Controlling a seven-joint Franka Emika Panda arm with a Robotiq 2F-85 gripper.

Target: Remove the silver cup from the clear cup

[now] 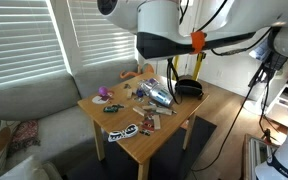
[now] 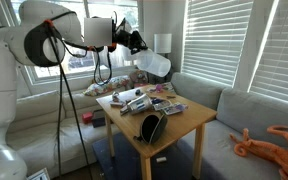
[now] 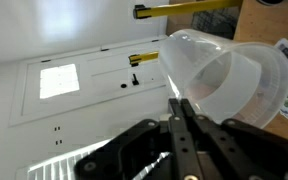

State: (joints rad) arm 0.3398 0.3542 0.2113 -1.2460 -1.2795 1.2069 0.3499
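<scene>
**Clear cup (image 3: 229, 80) held aloft and tipped**
The hand (image 3: 177, 108) is closed almost fully on the cup's thin wall, high above the worktop (image 2: 189, 120), and the cup looks empty. What seems to be the silver cup (image 2: 136, 98) lies near the worktop's middle. Best to grip gently and lower slowly toward a bare corner.

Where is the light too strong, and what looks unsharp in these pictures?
In both exterior views the window blinds glare with daylight; in an exterior view the robot arm near the lens is blurred and washed out; in the wrist view the clear cup looks soft against a bright white surface, and the gripper is dark and unsharp.
</scene>
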